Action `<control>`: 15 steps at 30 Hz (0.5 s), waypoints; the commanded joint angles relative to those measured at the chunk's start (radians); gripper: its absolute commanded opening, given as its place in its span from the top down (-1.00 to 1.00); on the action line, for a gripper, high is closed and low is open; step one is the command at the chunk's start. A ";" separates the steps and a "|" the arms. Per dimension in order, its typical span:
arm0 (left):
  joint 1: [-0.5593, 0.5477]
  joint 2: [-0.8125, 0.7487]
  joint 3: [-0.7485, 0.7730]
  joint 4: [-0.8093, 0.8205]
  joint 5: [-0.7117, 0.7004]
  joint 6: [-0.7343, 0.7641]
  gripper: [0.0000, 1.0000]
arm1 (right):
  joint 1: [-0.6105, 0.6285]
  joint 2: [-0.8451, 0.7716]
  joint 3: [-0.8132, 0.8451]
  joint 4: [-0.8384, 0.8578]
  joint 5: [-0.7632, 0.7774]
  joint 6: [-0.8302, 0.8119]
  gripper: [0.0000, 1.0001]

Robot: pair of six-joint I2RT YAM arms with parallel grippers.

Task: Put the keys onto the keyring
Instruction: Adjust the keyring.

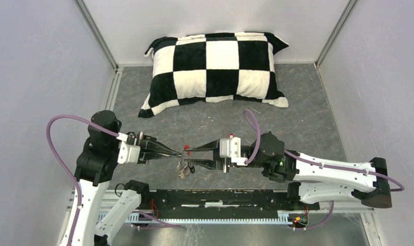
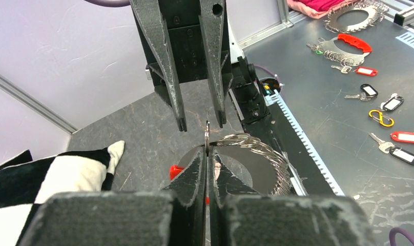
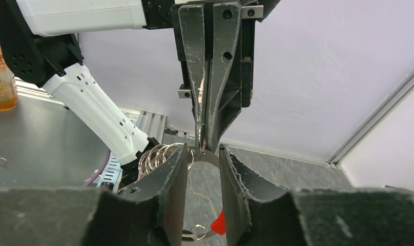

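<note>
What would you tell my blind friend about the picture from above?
The left gripper pinches a silvery keyring, and the open right gripper meets it tip to tip. A black-and-white checkered pillow lies behind them.

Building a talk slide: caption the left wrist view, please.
Left gripper pinches the keyring while the open right gripper faces it.
</note>
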 commanded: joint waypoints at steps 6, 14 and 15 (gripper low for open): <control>0.000 0.009 0.037 0.000 0.104 0.015 0.95 | -0.008 0.031 0.003 0.074 -0.042 0.017 0.49; 0.000 0.002 0.031 0.002 0.099 0.024 0.96 | -0.024 0.054 0.054 0.006 -0.035 0.010 0.93; 0.000 -0.005 0.019 0.002 0.080 0.033 0.95 | -0.025 0.056 0.072 -0.028 -0.020 0.004 0.98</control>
